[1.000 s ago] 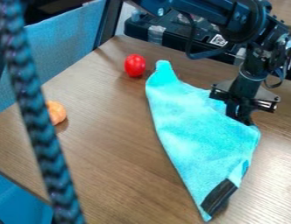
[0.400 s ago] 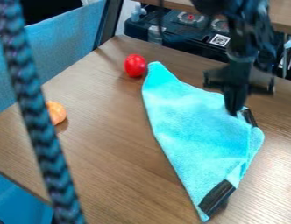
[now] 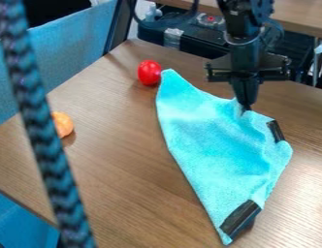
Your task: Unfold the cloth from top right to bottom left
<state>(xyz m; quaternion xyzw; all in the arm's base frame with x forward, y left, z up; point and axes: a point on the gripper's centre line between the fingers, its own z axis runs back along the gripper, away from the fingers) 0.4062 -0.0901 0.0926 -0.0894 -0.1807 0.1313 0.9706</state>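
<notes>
My gripper points down at the upper right edge of the blue cloth, its fingertips close together at that edge, where the fabric rises in a small crease. Whether the fabric is held between them is hard to tell. The cloth lies on the table as a long, roughly triangular shape, one corner at the top near the red object and a tapered end at the bottom. Black patches mark its right edge and its lower end.
A red tomato-like object sits beside the cloth's top corner. An orange object is at the left of the wooden table. A braided cord crosses the left foreground. Black equipment stands behind the table.
The gripper has moved left and up along the cloth's upper edge. That edge has shifted, uncovering the black patch at the right, and the top corner has slid slightly left.
</notes>
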